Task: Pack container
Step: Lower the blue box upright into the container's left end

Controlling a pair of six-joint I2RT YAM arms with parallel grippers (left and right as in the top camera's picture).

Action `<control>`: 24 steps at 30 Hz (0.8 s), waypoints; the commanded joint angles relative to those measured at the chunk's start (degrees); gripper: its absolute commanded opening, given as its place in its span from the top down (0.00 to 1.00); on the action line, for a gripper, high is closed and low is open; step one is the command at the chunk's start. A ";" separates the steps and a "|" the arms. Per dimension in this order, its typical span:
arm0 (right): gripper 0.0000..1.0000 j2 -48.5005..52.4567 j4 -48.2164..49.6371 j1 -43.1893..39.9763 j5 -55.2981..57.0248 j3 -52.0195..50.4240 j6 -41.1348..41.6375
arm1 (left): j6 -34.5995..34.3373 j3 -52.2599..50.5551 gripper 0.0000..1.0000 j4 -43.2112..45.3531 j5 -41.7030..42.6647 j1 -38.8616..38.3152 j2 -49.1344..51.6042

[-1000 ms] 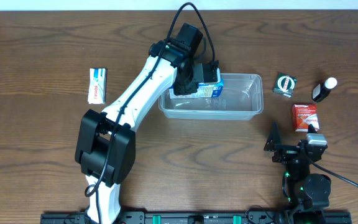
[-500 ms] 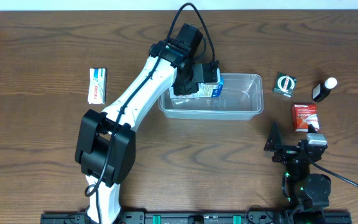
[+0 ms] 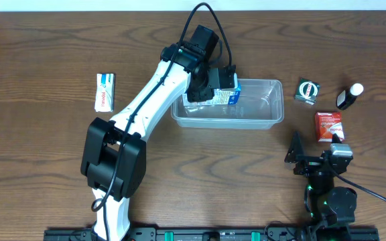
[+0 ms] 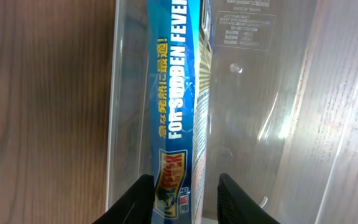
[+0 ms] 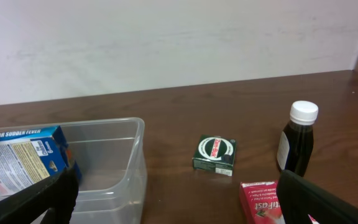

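I count one clear plastic container (image 3: 260, 110), one dark bottle (image 3: 348, 96) and four small boxes: blue box (image 3: 228, 97), white box (image 3: 104, 92), green box (image 3: 307, 90), red box (image 3: 328, 125). They sit on a brown wood-grain table (image 3: 45, 53), with a pale wall (image 5: 166, 37) behind. The container sits upper centre of the overhead frame, mouth up, long axis left to right. My left gripper (image 4: 184, 186) stands parted astride the blue box in its left end. My right gripper (image 5: 173, 186) is spread wide, holding nothing.

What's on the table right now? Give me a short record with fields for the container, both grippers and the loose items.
container: clear tub, holds blue box standing on edge
left gripper: fingers flank the blue box; grip unclear
right gripper: open, empty
outside tub: white box, green box, dark bottle, red box
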 commanded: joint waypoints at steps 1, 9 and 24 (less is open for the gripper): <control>0.01 -0.37 -0.22 -0.70 -0.17 -0.09 -0.63 | 0.52 -0.66 0.66 0.00 -0.31 1.03 1.64; 0.01 -0.37 -0.22 -0.70 -0.20 -0.09 -0.63 | 0.50 -0.66 0.72 -0.04 -0.31 1.62 1.75; 0.01 -0.37 -0.22 -0.70 -0.20 -0.09 -0.63 | 0.52 -0.66 0.81 0.17 -0.31 1.73 2.08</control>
